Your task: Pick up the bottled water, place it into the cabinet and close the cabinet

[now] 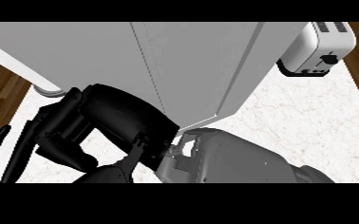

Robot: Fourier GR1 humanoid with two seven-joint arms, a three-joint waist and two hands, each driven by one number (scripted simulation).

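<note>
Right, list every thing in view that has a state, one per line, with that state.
cabinet: door stands open, swung out to the left.
toaster: upright on the counter at the far right; nothing shows in its slots.
right hand: black, low beside the cabinet's front corner; whether its fingers are open or shut is hidden.
right forearm: grey, low under the cabinet's corner; its hand is visible.
bottled water: not visible.
</note>
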